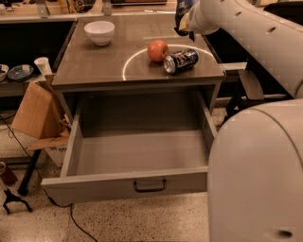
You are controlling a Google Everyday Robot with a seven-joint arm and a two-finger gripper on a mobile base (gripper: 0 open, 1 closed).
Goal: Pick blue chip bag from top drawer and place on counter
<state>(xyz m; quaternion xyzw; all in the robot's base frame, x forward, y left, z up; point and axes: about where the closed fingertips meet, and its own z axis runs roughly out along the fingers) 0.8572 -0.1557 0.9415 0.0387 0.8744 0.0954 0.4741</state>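
The top drawer (pixel 94 189) is pulled wide open below the counter (pixel 90 64), and its grey inside holds nothing. My gripper (pixel 184 22) is at the end of the white arm, above the counter's far right corner. It is shut on the blue chip bag (pixel 182 9), a dark navy crinkled bag held in the air just beyond the white circle outline (pixel 130 64). The arm hides most of the fingers.
A red apple (pixel 157 50) and a blue-and-silver can (pixel 180 61) lying on its side sit inside the circle. A white bowl (pixel 99 32) stands at the counter's back left. A cardboard box (pixel 33 113) and a paper cup (pixel 42 66) are to the left. My white body (pixel 255 175) fills the lower right.
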